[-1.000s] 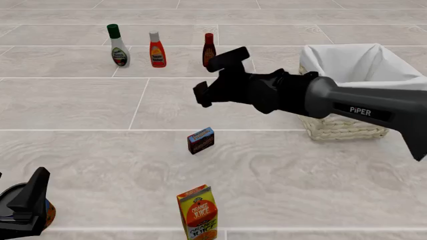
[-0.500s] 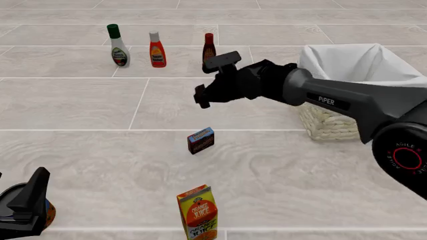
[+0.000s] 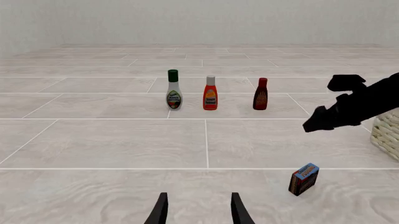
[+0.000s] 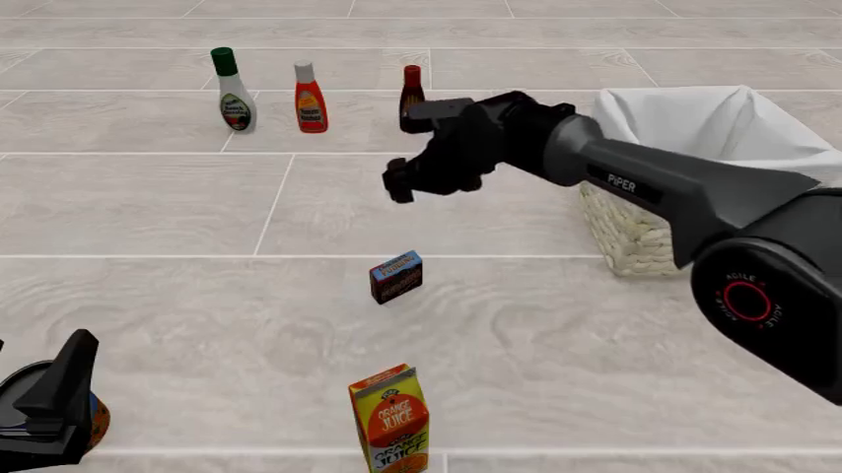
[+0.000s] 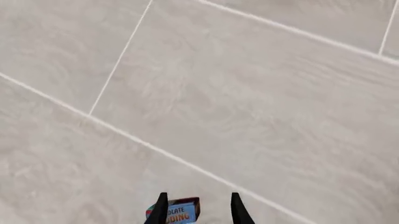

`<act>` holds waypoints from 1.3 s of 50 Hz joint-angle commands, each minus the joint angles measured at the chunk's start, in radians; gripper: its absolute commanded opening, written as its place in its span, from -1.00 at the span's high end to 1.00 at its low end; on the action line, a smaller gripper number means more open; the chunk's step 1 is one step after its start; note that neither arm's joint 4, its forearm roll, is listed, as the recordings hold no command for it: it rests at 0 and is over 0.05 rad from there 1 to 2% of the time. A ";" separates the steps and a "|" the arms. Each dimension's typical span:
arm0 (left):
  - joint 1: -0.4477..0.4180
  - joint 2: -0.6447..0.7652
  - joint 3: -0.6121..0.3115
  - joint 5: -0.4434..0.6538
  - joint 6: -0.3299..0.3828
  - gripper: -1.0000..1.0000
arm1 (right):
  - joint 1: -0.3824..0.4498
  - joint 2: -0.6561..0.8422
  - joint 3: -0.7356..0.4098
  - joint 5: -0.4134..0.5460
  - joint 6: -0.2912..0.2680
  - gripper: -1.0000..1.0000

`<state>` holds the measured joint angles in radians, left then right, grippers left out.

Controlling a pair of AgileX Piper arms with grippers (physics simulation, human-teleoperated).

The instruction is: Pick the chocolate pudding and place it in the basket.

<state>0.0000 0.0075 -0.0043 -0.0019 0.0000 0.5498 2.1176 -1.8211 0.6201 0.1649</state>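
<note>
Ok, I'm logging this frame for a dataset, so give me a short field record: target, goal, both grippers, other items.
target: chocolate pudding, standing on the table, not held
goal: basket, far right, no pudding inside
right gripper: open, in the air beyond the pudding
left gripper: open, holding nothing
other items: three bottles in a far row; orange juice carton at the near edge

A simulated test scene, not a real room: the bench (image 4: 158, 207) is a flat expanse of pale stone-look tiles running to a blank grey wall (image 3: 199, 21). Groceries stand on it like props: three sauce bottles (image 4: 310, 99) in a row left of a wicker basket (image 4: 658, 241), with a juice carton (image 4: 389, 419) well apart.
</note>
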 commanded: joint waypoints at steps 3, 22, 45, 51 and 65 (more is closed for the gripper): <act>0.000 0.000 0.000 0.000 0.000 -1.00 | 0.005 0.025 -0.110 0.131 0.121 -1.00; 0.000 0.000 0.000 0.000 0.000 -1.00 | -0.016 0.019 -0.121 0.167 0.280 -1.00; 0.000 0.000 0.000 0.000 0.000 -1.00 | -0.024 -0.004 -0.047 0.144 0.509 -1.00; 0.000 0.000 0.000 0.000 0.000 -1.00 | 0.000 -0.010 -0.028 0.121 0.548 -1.00; 0.000 0.000 0.000 0.000 0.000 -1.00 | -0.004 -0.028 0.036 0.078 0.635 -1.00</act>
<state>0.0000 0.0075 -0.0043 -0.0019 0.0000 0.5474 2.0987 -1.8236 0.7224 0.7386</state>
